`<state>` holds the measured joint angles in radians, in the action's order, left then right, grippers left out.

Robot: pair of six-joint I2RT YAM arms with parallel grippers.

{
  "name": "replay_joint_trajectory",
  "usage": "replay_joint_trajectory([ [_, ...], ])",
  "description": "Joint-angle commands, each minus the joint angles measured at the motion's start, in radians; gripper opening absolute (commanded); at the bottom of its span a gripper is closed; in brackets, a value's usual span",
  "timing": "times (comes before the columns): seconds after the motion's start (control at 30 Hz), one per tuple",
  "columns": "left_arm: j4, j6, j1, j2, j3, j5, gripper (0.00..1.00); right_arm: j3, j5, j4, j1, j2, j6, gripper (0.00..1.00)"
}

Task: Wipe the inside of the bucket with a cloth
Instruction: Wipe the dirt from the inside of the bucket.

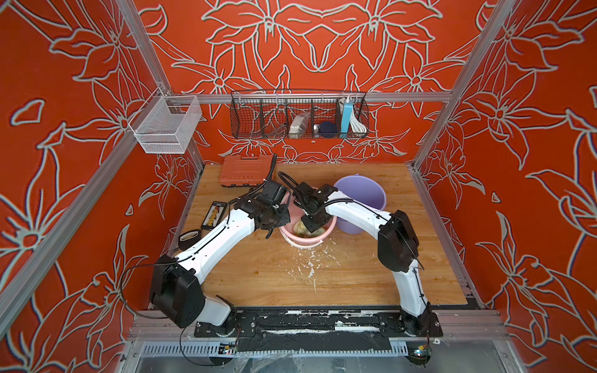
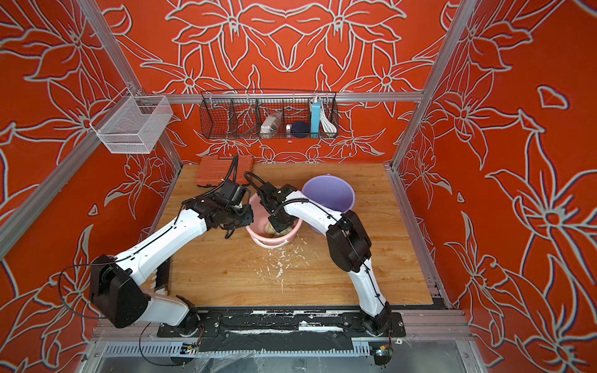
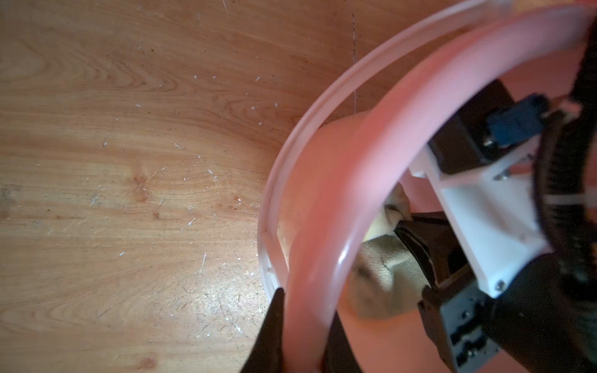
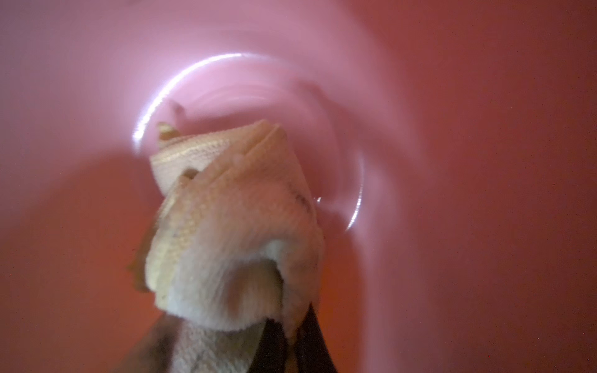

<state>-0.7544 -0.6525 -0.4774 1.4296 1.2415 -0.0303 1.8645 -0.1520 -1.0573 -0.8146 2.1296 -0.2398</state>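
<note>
cloth (image 4: pixel 232 226) held down inside the pink bucket (image 1: pixel 302 243)
left gripper (image 3: pixel 305 323) pinches the bucket's near-left rim; right gripper (image 4: pixel 292 339), reaching inside, is clamped on the bunched cloth near the bottom; purple pail (image 1: pixel 361 190) just to the right of the bucket.

pink bucket (image 1: pixel 302 241): plastic, mouth up, white handle (image 3: pixel 290 155) folded down along the rim. stands about mid-table (image 1: pixel 258 277), slightly nearer the far edge.
cloth (image 4: pixel 232 226): pale yellowish-beige, brownish stains, bunched into a wad inside the bucket, reaching toward the bottom; contact with the bottom unclear.
</note>
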Motion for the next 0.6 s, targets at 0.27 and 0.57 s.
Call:
replay_joint_trajectory([
  [0.27,-0.102,0.06,-0.009,-0.032,-0.074,0.085,0.0,0.184,0.013,-0.149,0.087,0.279,-0.094,0.0],
  [0.57,-0.087,0.063,-0.01,-0.004,-0.088,0.104,0.0,0.156,0.448,0.029,0.027,0.275,-0.082,0.0],
])
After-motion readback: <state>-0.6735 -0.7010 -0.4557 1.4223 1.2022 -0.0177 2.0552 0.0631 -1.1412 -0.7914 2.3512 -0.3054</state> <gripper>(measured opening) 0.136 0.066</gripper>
